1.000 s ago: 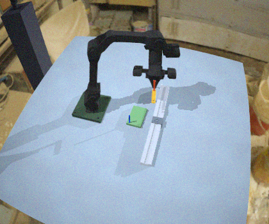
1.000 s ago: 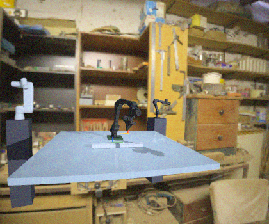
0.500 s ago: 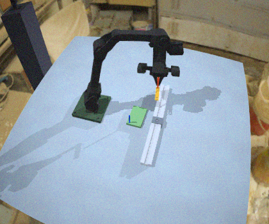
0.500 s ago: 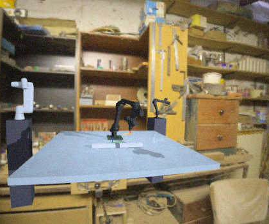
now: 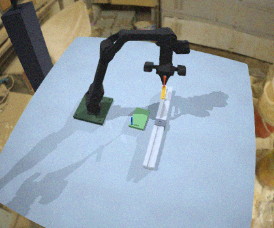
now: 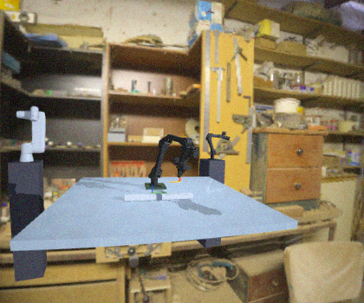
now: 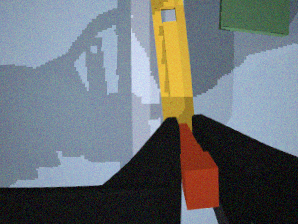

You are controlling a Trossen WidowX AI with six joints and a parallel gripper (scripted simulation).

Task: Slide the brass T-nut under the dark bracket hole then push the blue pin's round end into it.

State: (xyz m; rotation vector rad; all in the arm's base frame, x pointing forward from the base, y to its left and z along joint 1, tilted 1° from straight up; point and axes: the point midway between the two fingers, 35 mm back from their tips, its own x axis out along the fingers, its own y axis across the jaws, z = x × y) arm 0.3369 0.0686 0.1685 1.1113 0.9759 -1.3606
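Gripper (image 5: 164, 83) (image 6: 179, 175) (image 7: 184, 125) grips the orange handle (image 5: 164, 80) (image 6: 179, 178) (image 7: 201, 186); no legible writing.

Cluttered workshop shelves (image 6: 155, 93) behind wooden drawers (image 6: 294, 168).

The black arm arches up and over toward the right, its gripper (image 5: 164, 83) (image 6: 179, 176) (image 7: 184, 125) pointing down, fingers closed on something narrow.

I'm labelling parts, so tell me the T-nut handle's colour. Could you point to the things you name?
The handle (image 5: 164, 81) (image 6: 179, 178) (image 7: 201, 187) is orange-red, best seen in the wrist view.
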